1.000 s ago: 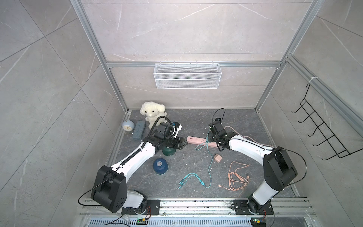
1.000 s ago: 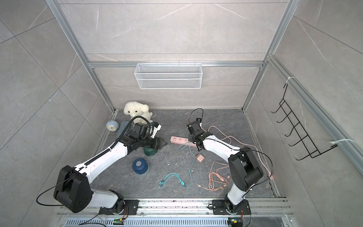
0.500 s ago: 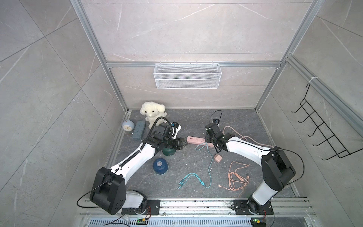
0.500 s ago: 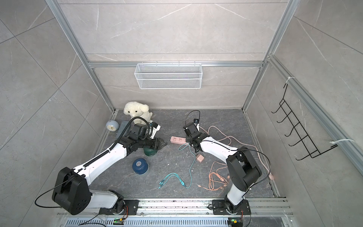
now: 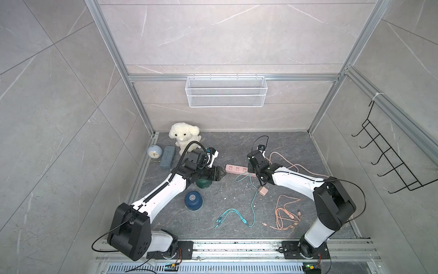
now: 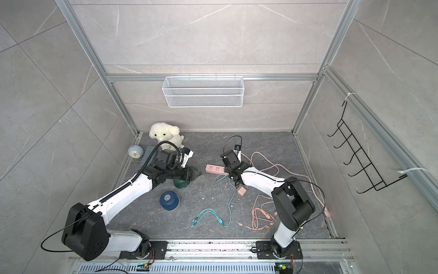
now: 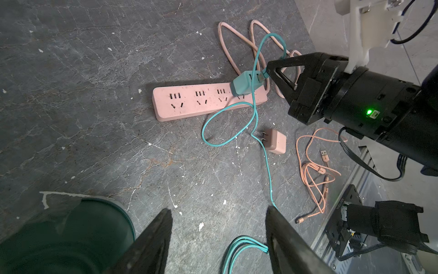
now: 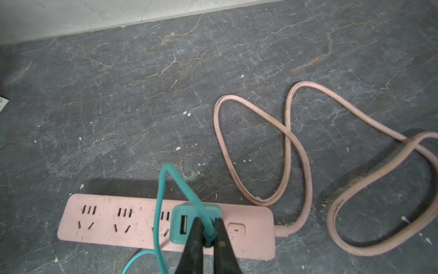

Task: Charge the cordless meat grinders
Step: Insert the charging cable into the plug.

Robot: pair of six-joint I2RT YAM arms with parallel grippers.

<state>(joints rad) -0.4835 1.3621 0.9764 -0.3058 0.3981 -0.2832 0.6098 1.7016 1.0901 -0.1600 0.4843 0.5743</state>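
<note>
- Find the dark green grinder (image 5: 203, 183) upright on the dark stone surface (image 5: 232, 147), partly hidden beneath the left arm's wrist.
- Find the dark blue grinder (image 5: 193, 200) just beside it, nearer the robot's base, silver hub (image 5: 193, 197) facing up.
- Expect both to be rigid, smooth plastic domes: probably hefty for their size, slippery on the curve, not obviously fragile.
- Take hold low across the wide skirt, or steady from the side, rather than pinching the rounded crown. Cannot make out a charging port in any view.
- Read the left gripper (image 5: 222, 175) as spread wide and empty, hovering over bare surface with the green dome just beside one finger in the left wrist view.
- Treat the teal cable (image 7: 254, 111) as limp and light; grasp at a stiff plug, never mid-length.
- Read the right gripper (image 8: 208, 221) as pinched tight on that cable's plug, right where it enters the teal adapter (image 8: 182, 225).
- Note the adapter over the end socket of the pink power strip (image 8: 142, 225), prongs showing in the left wrist view, so judged not fully seated.
- Leave aside the pink adapter (image 7: 276, 142) and orange cable (image 5: 284, 213), loose near the right arm.
</note>
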